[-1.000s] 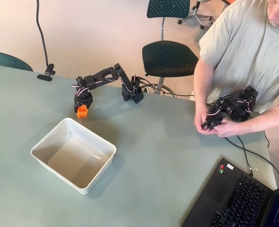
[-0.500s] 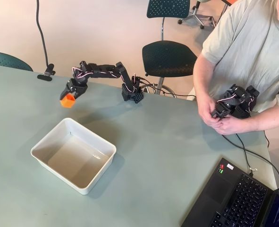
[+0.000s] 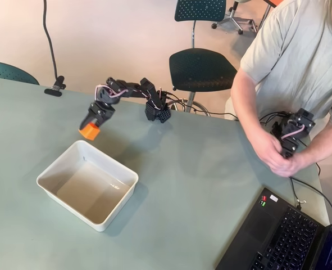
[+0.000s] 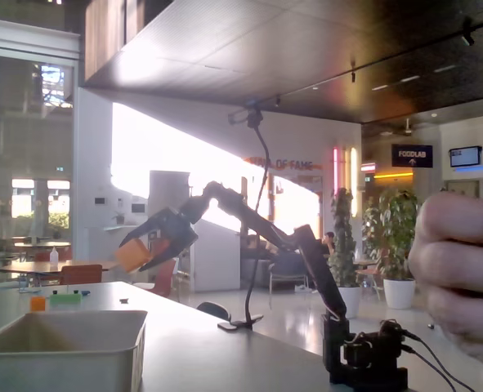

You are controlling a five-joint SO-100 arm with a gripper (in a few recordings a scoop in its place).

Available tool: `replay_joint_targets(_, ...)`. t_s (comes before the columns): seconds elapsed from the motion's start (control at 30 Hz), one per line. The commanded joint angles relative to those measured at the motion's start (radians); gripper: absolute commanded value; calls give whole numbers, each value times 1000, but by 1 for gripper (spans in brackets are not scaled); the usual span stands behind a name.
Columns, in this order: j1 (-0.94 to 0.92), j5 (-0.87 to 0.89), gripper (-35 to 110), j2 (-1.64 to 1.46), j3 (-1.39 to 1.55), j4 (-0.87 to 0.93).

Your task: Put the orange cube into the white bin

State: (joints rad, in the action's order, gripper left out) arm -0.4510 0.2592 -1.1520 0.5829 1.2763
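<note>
The orange cube [image 3: 89, 132] hangs in the air, held between the fingers of my black gripper [image 3: 91, 129], which is shut on it. In the overhead view it is just beyond the far rim of the white bin [image 3: 48, 172], which rests on the green table in front of the arm. From the side, in the fixed view, the orange cube [image 4: 131, 255] and gripper [image 4: 143, 250] are well above the table and above the white bin [image 4: 69, 353], near its right end. The bin's inside looks bare.
A laptop [image 3: 283, 236] lies at the table's near right corner. A person sits at the right edge of the table. A black clamp [image 3: 54, 89] is fixed to the far table edge. Chairs [image 3: 201, 68] stand beyond the table.
The cube was lifted off the table and swung up and left, then moved back toward the bin's far rim. The gripper has stayed shut on it.
</note>
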Motion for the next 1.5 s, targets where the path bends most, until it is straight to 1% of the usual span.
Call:
replay_joint_targets(0.0, 44, 11, 31, 31, -38, -106)
replay_joint_targets(0.23, 72, 5, 32, 161, -38, -360)
replay_joint_targets(0.33, 72, 5, 32, 206, -38, -442)
replay_joint_targets(0.53, 74, 3, 32, 253, -32, -483)
replay_joint_targets(0.63, 81, 3, 33, 262, -29, -469)
replay_joint_targets(0.7, 92, 5, 36, 264, -26, -466)
replay_joint_targets(0.93, 94, 6, 59, 265, -23, -436)
replay_joint_targets(1.03, 87, 5, 62, 261, -34, -403)
replay_joint_targets(1.17, 77, 8, 62, 212, -38, -387)
replay_joint_targets(1.33, 20, 6, 62, -11, -35, -267)
replay_joint_targets(1.47, -29, 6, 62, -201, -25, -75)
